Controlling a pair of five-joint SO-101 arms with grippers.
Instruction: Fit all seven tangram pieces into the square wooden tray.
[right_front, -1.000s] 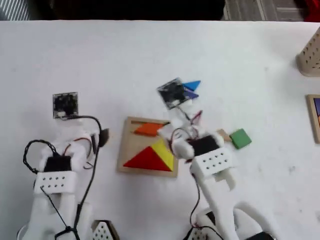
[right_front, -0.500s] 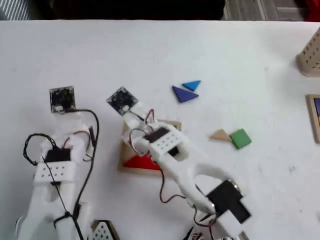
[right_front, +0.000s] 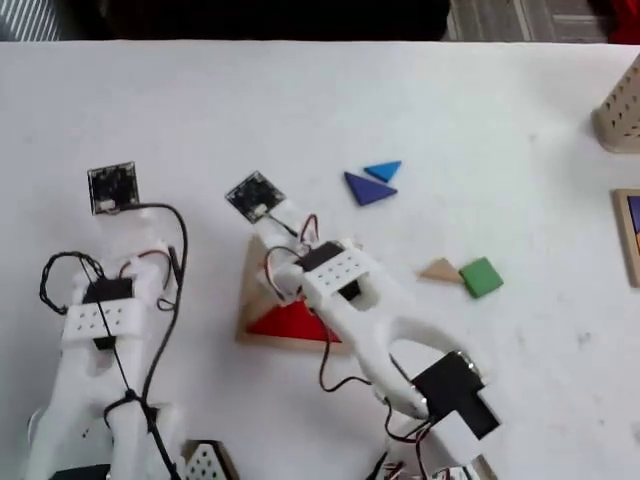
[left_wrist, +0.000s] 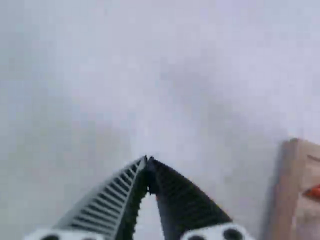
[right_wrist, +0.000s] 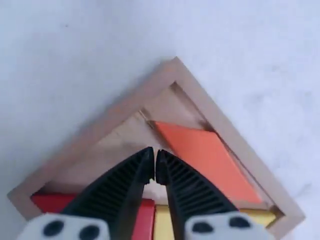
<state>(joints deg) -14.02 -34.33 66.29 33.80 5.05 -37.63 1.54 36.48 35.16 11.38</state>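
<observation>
The square wooden tray (right_front: 248, 290) lies in the middle of the table, largely covered by my right arm (right_front: 340, 282). In it are an orange parallelogram (right_wrist: 205, 155), a red triangle (right_front: 290, 322) and a yellow piece (right_wrist: 162, 222). My right gripper (right_wrist: 154, 159) is shut with nothing in it, hovering over the tray's bare corner (right_wrist: 125, 137) beside the orange piece. My left gripper (left_wrist: 147, 162) is shut over bare white table, left of the tray's edge (left_wrist: 295, 185). A light blue triangle (right_front: 383, 171), a dark blue triangle (right_front: 368, 188), a tan triangle (right_front: 438, 270) and a green square (right_front: 481, 277) lie loose to the right.
A wooden peg block (right_front: 620, 110) stands at the far right edge, and part of another tray (right_front: 628, 235) shows below it. A small perforated block (right_front: 205, 462) sits at the near edge by my left arm (right_front: 100, 320).
My right arm has swung left, from beside the blue triangles to over the tray, hiding most of it. My left arm has shifted slightly left and away.
</observation>
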